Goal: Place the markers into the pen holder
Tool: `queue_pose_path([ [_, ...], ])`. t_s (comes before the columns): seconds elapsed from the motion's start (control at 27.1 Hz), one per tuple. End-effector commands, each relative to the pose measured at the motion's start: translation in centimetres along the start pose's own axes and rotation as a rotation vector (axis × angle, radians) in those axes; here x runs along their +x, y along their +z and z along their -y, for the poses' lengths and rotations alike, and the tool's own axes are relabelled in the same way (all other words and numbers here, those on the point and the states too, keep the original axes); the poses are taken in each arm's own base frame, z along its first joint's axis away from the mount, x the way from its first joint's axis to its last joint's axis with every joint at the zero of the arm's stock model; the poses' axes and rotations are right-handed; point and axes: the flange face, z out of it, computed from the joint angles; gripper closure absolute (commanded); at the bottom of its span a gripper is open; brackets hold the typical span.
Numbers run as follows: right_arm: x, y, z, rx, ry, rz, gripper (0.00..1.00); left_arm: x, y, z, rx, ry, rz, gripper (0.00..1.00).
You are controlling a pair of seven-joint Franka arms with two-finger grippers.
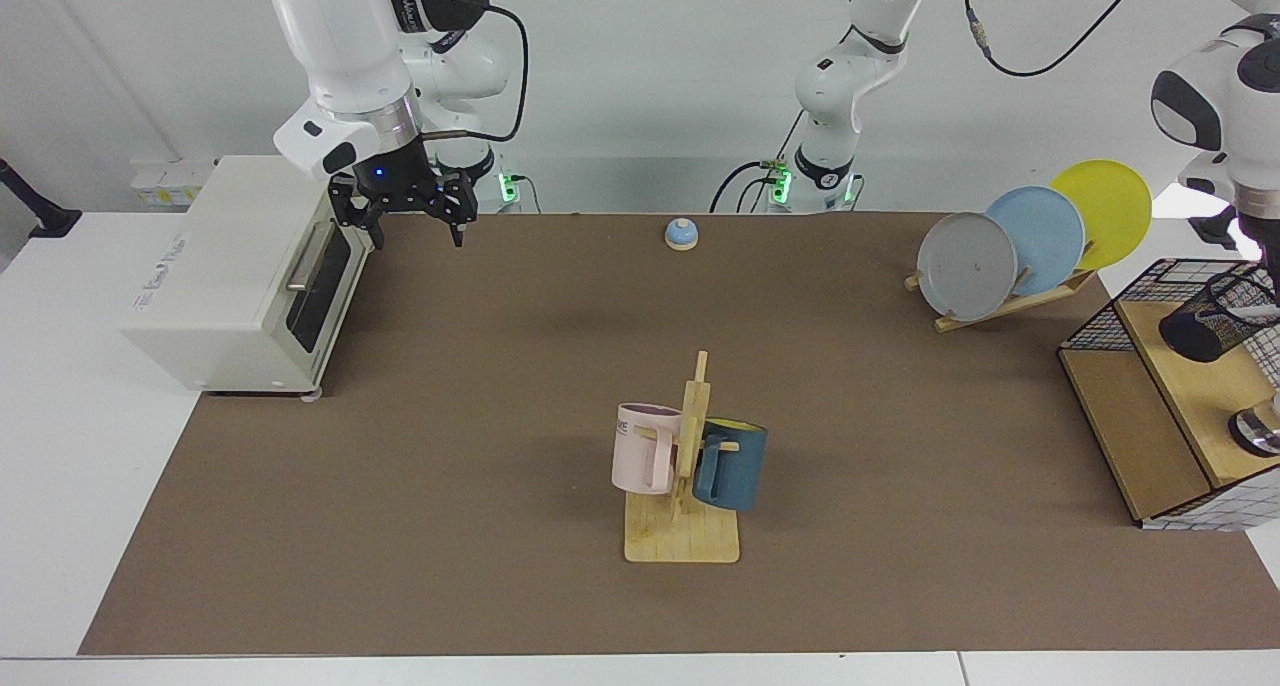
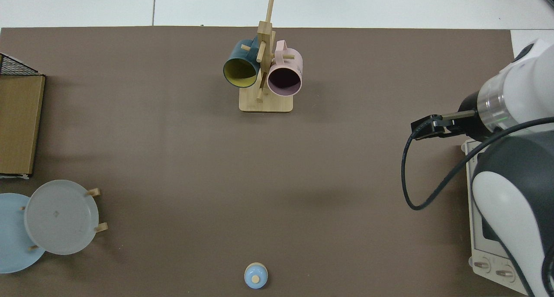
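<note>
Nearest the facing camera, the mug rack [image 1: 682,496] with pink and blue mugs sits mid-mat, not part of the job. Further back at the view's right edge, the pen holder [image 1: 1215,318] sits tilted on the wooden shelf [image 1: 1180,386] of the wire basket [image 1: 1105,316], with the left arm's wrist just above it; left gripper is cut off by the frame edge, so grip cannot be told. Marker not visible anywhere; it may be hidden in the holder or out of frame. Judged: a marker is light, stiff, with a smooth, slippery barrel, so best pinched mid-barrel across its width; the mesh holder is light and tips easily. Farthest, the right gripper [image 1: 408,218] waits beside the toaster oven [image 1: 235,276], fingers spread, holding nothing. Plates [image 1: 1035,238] and bell [image 1: 681,233] at back.
</note>
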Motion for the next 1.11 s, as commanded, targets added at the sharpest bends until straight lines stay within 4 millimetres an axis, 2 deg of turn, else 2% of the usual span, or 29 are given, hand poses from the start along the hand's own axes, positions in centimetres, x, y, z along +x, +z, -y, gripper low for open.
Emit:
queue_pose_path([
  [0.0, -0.4, -0.2, -0.2, 0.008, 0.02, -0.001, 0.0, -0.2, -1.6, 0.2, 0.009, -0.003, 0.0, 0.36],
  [0.26, -0.4, -0.2, -0.2, 0.008, 0.02, -0.001, 0.0, 0.5, -3.8, 1.8, 0.048, 0.014, 0.014, 0.36],
  [0.33, -0.4, -0.2, -0.2, 0.007, 0.02, -0.001, 0.0, 0.8, -5.1, 2.7, 0.065, 0.024, 0.027, 0.36],
  [0.52, -0.4, -0.2, -0.2, 0.008, 0.02, -0.001, 0.0, 0.5, -7.4, 3.4, 0.071, 0.002, 0.018, 0.36],
  [0.78, -0.4, -0.2, -0.2, 0.007, 0.02, -0.001, 0.0, 0.1, -11.6, 2.5, 0.15, -0.144, -0.12, 0.31],
  [0.85, -0.4, -0.2, -0.2, 0.007, 0.02, -0.001, 0.0, 0.5, -12.0, 2.4, 0.16, -0.215, -0.186, 0.29],
  [0.89, -0.4, -0.2, -0.2, 0.007, 0.02, -0.001, 0.0, 0.9, -12.1, 2.5, 0.154, -0.241, -0.218, 0.22],
  [0.96, -0.4, -0.2, -0.2, 0.008, 0.02, -0.001, 0.0, 1.7, -12.5, 2.6, 0.132, -0.291, -0.26, 0.0],
  [1.07, -0.4, -0.2, -0.2, 0.007, 0.02, -0.001, 0.0, 3.4, -14.1, 3.1, 0.1, -0.393, -0.289, 0.0],
])
